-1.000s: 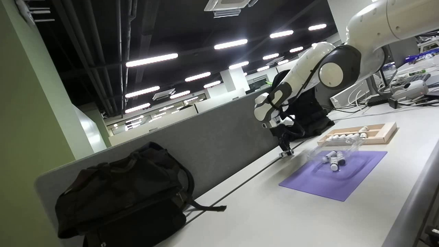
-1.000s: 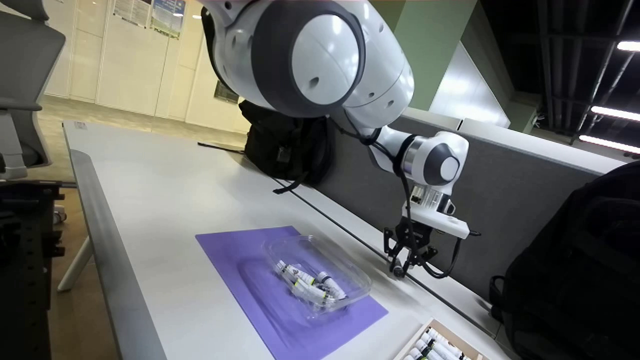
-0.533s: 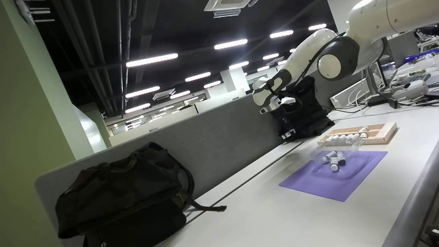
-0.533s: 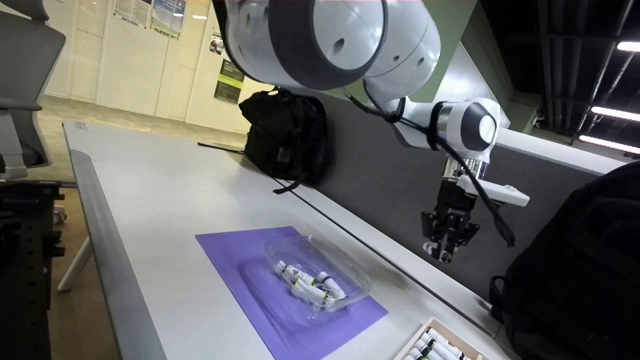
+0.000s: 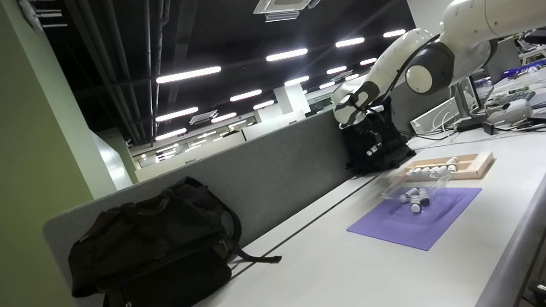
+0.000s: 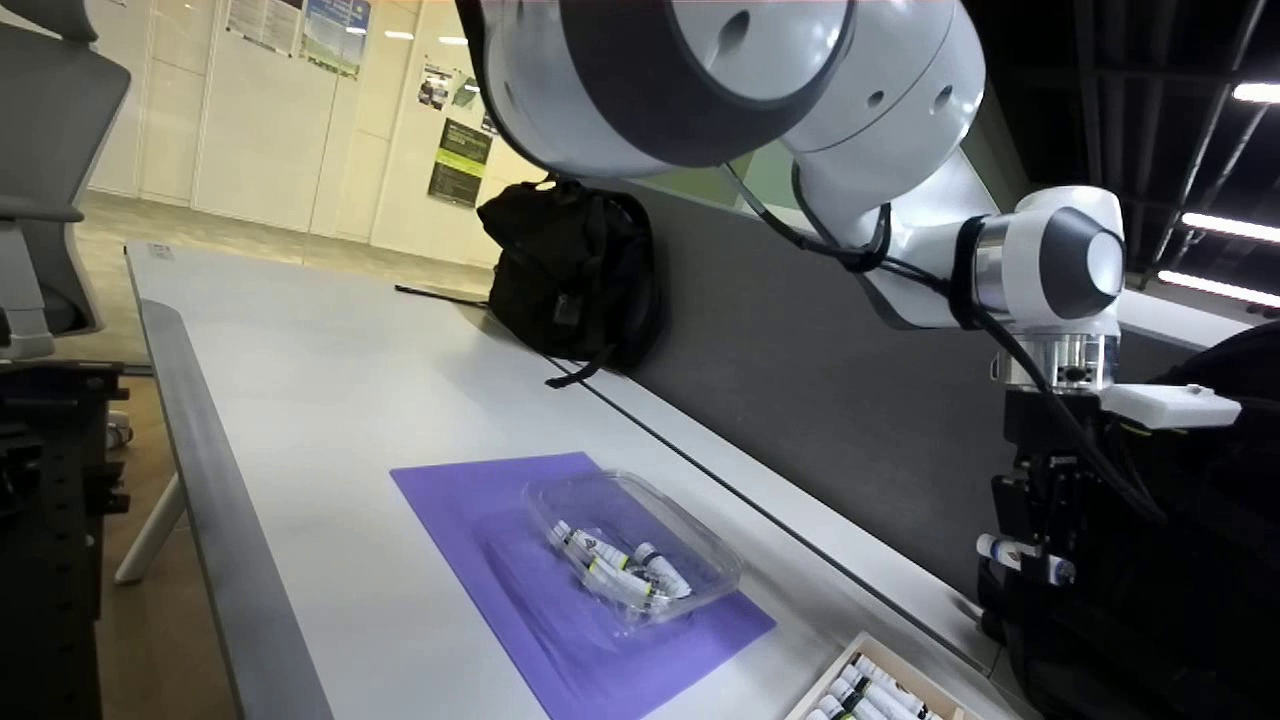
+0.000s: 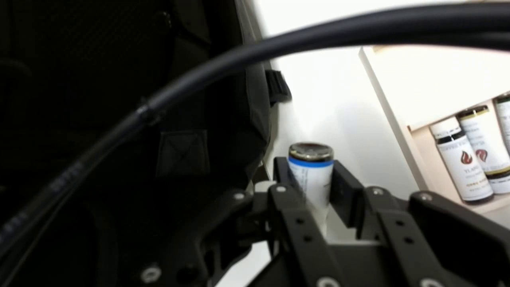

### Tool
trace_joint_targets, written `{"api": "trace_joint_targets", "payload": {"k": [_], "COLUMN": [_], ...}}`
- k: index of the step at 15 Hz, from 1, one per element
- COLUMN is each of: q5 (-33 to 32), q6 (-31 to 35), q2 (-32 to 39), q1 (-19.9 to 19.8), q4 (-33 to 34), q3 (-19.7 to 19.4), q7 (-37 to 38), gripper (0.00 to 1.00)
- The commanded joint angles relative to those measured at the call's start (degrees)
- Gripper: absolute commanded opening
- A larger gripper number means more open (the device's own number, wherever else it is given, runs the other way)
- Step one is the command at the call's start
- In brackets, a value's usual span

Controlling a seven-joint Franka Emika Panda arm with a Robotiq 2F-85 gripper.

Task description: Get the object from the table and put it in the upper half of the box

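Note:
My gripper (image 7: 312, 181) is shut on a small bottle (image 7: 312, 169) with a white label, a blue band and a dark glass end. In an exterior view the gripper (image 6: 1030, 530) holds the bottle (image 6: 1003, 551) sideways, above the table (image 6: 330, 380) and in front of a black backpack. The bottle (image 5: 374, 149) also shows small in an exterior view. The pale wooden box (image 5: 480, 165) lies on the table, with several white-labelled bottles in it. In the wrist view the box (image 7: 392, 111) is at the right, with a bare pale section above bottles. An exterior view cuts off the box (image 6: 915, 680).
A clear plastic tray (image 6: 690, 530) with several bottles stands on a purple mat (image 6: 450, 500) beside the box. A black backpack (image 7: 119, 99) stands close to the gripper. Another black backpack (image 5: 153, 238) is farther along the grey partition (image 5: 290, 170).
My gripper has risen from low over the table's back edge, carrying the bottle. It has moved along the partition toward the box end and the nearby black backpack. The box and tray have not moved.

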Motion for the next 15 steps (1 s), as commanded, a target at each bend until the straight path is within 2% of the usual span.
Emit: {"api": "trace_joint_targets", "payload": {"k": [1,7,8,9,15], "q5": [0.0,0.0,-0.3,1.0,3.0], "q6": [0.3,0.3,1.0,-0.3,-1.5], "q2": [0.0,0.1,0.6,2.9,3.8], "q1": [-0.2,0.4,0.2,0.0,-3.0], "q4": [0.0,0.0,0.4,4.2,4.7], "q3": [0.0,0.0,-0.2,-0.8,0.4], "q7": [-0.4,-0.4,-0.6,-2.2,-11.9], "gripper": [0.28,0.28,0.07,0.07,0.07]}}
